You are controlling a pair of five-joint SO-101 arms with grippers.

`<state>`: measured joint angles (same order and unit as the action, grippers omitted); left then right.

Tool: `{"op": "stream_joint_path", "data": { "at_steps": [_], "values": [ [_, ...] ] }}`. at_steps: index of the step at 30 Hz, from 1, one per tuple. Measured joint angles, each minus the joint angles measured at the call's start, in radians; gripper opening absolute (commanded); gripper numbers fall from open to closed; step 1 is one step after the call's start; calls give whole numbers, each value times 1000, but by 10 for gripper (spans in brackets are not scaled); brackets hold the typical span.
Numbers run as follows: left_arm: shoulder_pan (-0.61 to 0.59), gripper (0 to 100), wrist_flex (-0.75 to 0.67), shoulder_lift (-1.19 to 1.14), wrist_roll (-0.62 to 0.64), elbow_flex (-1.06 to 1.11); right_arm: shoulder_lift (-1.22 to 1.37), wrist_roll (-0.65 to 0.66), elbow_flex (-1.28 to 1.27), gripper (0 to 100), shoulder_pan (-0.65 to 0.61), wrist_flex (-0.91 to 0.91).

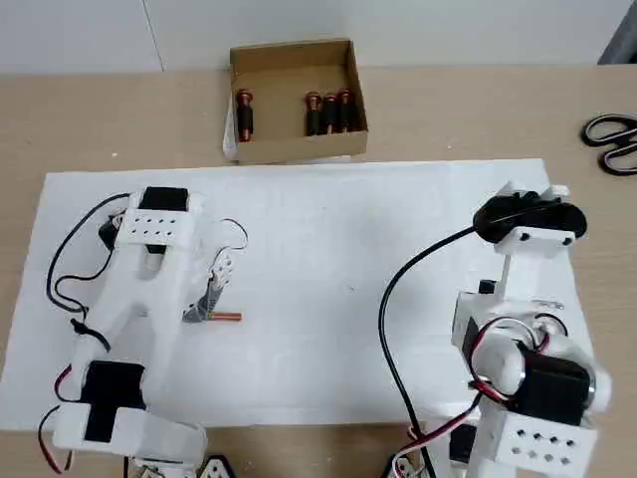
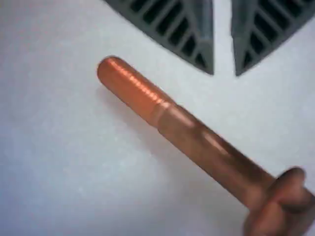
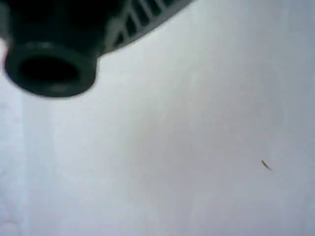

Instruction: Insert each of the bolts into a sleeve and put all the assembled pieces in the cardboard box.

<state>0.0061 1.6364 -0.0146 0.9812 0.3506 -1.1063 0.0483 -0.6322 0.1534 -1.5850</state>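
A copper bolt (image 1: 225,317) (image 2: 182,132) lies flat on the white sheet (image 1: 328,289), left of centre. My left gripper (image 1: 207,302) (image 2: 222,46) hovers just over the bolt's head end, its grey fingertips (image 2: 197,34) a narrow gap apart with nothing between them. The right gripper (image 1: 530,199) hangs over the sheet's far right part, shut on a black sleeve (image 3: 49,69) whose hollow end faces the wrist camera. The cardboard box (image 1: 295,151) stands behind the sheet and holds several assembled pieces (image 1: 328,112), one of them (image 1: 244,114) apart at its left.
Scissors (image 1: 611,141) lie on the wooden table at the far right edge. Black cables (image 1: 393,309) loop from both arms over the sheet. White sheet stretches bare between the two arms.
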Motion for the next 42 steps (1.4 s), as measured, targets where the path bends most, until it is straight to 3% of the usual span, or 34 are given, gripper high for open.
{"op": "stream_joint_path", "data": {
  "at_steps": [9,23,37,42],
  "values": [
    [0,152,-2,-3,0,0,0,0,0,14,0,0],
    [0,153,-98,-3,0,49,0,0,0,14,0,0],
    [-6,152,-49,-3,0,69,0,0,0,14,0,0],
    [-43,152,-129,-3,0,117,0,0,0,14,0,0]
  ]
}}
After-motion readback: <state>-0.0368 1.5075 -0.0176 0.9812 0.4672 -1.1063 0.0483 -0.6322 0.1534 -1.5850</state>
